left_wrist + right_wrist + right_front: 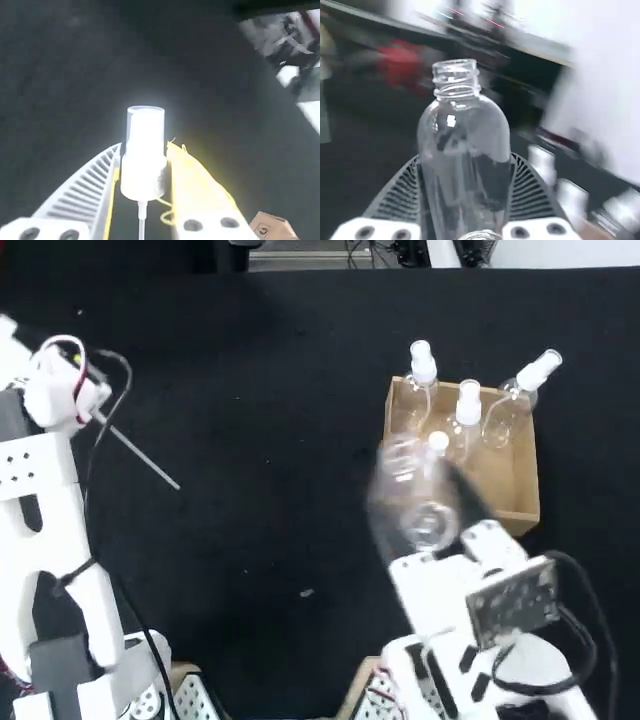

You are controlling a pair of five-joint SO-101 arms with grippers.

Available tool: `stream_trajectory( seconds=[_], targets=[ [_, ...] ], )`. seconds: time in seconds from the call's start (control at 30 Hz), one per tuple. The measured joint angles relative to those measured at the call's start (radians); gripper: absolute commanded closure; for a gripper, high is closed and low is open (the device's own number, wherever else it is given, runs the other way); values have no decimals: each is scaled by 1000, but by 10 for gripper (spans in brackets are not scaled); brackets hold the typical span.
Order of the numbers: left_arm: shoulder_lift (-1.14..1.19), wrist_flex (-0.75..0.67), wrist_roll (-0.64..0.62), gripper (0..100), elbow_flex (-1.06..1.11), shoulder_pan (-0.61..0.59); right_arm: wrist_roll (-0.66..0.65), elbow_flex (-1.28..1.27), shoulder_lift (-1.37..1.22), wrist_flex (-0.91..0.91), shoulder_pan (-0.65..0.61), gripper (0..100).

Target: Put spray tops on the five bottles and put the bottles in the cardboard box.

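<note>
My left gripper (144, 148) is shut on a white spray top (145, 131), whose thin dip tube (141, 220) runs back toward the wrist. In the high view this gripper (92, 403) hangs over the table's far left, the tube (145, 460) slanting out to the right. My right gripper (465, 162) is shut on a clear uncapped bottle (464, 150) with its threaded neck (455, 76) pointing away. Seen from above, that bottle (412, 498) is held at the near left corner of the cardboard box (515, 475). Several bottles with spray tops (468, 402) stand in the box.
Black cloth (270, 390) covers the table between the two arms. The arms' white bases (60, 570) fill the near edge at left and right. A bit of cardboard (267, 227) shows at the lower right edge of the left wrist view. Capped bottles (542, 161) stand blurred behind the held bottle.
</note>
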State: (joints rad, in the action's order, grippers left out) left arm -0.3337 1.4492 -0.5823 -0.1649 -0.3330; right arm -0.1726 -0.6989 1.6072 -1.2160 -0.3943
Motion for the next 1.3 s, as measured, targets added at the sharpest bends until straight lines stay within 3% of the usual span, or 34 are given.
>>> stream_trajectory(
  seconds=[0.17, 0.5, 0.63, 0.8, 1.03, 1.3],
  targets=[
    [-66, 0, 26, 970, -123, 51, 0, -83, -83, 133, -164, 988],
    [-276, -164, 38, 970, -189, 230, 12, -308, -115, 465, -207, 988],
    [-353, -222, 107, 970, -189, 301, 146, -417, -127, 580, -209, 988],
    [-417, -301, 192, 970, -190, 397, 173, -459, -127, 618, -209, 988],
    [-425, -388, 203, 970, -190, 540, 173, -496, -127, 621, -209, 988],
    [-367, -396, 204, 970, -189, 629, 173, -496, -127, 621, -209, 988]
  ],
)
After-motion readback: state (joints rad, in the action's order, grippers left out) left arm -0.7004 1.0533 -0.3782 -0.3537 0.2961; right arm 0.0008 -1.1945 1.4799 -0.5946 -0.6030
